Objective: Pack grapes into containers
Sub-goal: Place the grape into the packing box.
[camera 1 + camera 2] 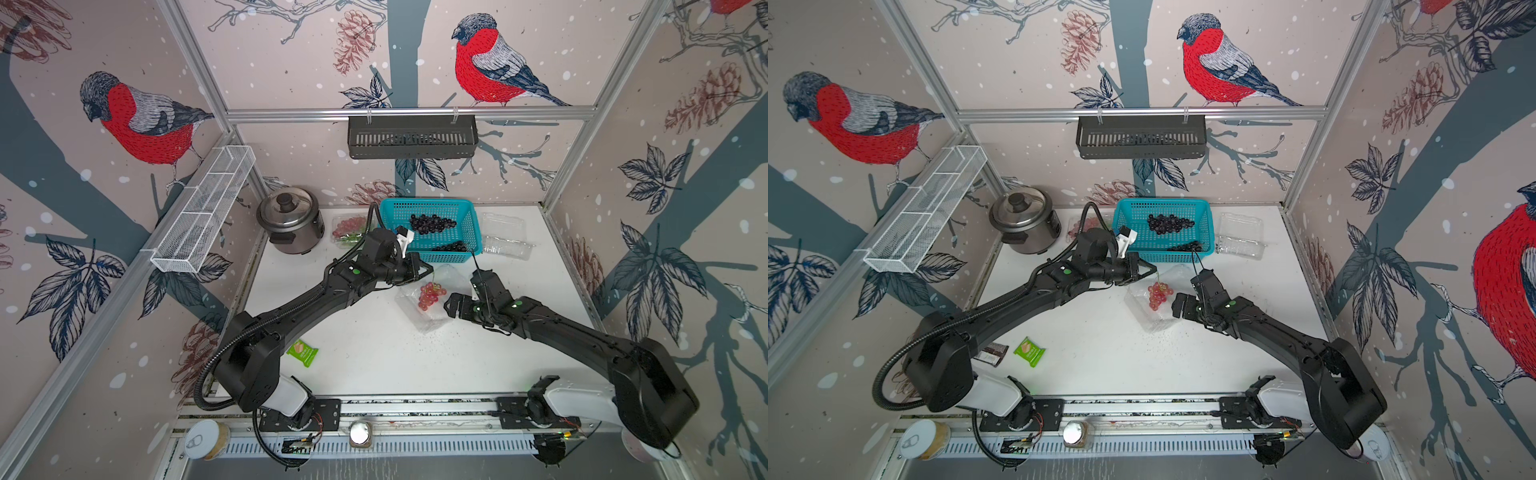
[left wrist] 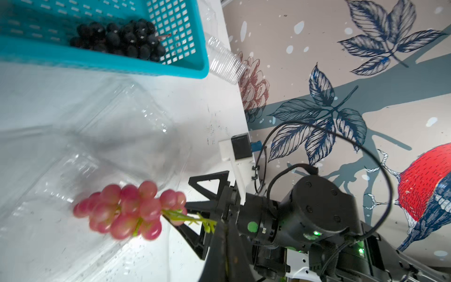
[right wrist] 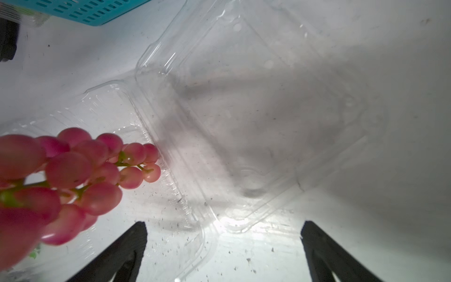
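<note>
Packing looks roughly a third done. One clear container (image 1: 348, 229) at the far edge of the tabletop (image 1: 374, 370), between the rice cooker (image 1: 291, 224) and the teal basket (image 1: 469, 251), already holds red grapes with some green showing; whether its lid is down cannot be told. The left gripper (image 1: 428, 271) is clamped on the green stem of a red bunch (image 1: 431, 295), which hangs just above the open container (image 1: 417, 318) lying at the middle of the tabletop, not yet set inside. The right gripper (image 3: 223, 222) stands wide apart and empty, just beside that container's near side. Left to do, as I judge it: lower and release this bunch, then move the two dark bunches (image 1: 432, 224) lying in the basket. A third container (image 1: 505, 237) near the far right corner looks empty.
</note>
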You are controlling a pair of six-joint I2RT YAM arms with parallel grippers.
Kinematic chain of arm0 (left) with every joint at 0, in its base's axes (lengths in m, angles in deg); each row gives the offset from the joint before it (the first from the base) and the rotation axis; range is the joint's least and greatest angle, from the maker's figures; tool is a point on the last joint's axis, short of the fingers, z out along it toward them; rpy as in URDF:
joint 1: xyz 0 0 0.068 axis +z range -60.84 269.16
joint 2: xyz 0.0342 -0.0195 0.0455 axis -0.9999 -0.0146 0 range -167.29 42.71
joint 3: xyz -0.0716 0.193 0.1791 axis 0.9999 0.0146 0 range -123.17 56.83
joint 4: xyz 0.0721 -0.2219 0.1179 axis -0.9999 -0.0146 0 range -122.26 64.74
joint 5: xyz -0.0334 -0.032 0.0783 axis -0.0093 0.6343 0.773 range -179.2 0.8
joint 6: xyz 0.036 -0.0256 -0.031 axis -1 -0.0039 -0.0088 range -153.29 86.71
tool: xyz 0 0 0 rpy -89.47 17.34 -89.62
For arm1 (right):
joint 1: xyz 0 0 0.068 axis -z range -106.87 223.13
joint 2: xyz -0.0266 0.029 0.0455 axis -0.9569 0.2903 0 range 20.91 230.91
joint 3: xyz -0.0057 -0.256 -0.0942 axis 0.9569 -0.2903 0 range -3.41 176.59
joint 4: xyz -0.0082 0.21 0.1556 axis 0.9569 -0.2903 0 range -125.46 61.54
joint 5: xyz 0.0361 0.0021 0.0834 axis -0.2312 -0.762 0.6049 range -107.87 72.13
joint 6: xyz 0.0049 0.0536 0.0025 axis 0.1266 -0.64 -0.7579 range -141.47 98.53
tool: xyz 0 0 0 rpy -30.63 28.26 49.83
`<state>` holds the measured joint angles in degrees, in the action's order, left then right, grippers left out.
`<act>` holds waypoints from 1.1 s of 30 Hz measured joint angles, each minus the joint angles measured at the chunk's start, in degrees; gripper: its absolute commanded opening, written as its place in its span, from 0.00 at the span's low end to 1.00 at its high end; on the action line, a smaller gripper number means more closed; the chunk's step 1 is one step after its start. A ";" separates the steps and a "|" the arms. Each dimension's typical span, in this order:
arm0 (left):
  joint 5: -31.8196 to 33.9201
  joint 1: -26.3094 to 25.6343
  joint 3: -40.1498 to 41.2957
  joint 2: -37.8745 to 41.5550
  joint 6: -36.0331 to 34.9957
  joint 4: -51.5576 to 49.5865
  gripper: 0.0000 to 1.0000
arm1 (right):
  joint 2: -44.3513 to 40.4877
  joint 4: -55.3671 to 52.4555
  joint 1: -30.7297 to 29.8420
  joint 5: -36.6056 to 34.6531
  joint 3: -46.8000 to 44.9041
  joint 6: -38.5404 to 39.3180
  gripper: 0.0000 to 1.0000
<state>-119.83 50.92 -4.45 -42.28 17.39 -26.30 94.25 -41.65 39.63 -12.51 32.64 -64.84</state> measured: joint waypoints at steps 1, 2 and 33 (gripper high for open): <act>0.42 0.00 1.22 0.33 0.04 0.15 0.00 | 0.39 0.02 -0.07 -0.20 -0.09 0.09 1.00; 0.70 0.00 2.82 0.79 0.20 0.74 0.00 | 0.72 0.13 -0.09 -0.39 -0.22 0.09 1.00; 1.64 4.09 15.50 3.45 0.87 4.59 0.00 | -2.67 3.85 5.42 0.74 -4.79 -0.55 0.92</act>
<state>-118.19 55.01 11.05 -38.83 18.26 -21.71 91.58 -37.81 45.05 -11.76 27.86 -65.39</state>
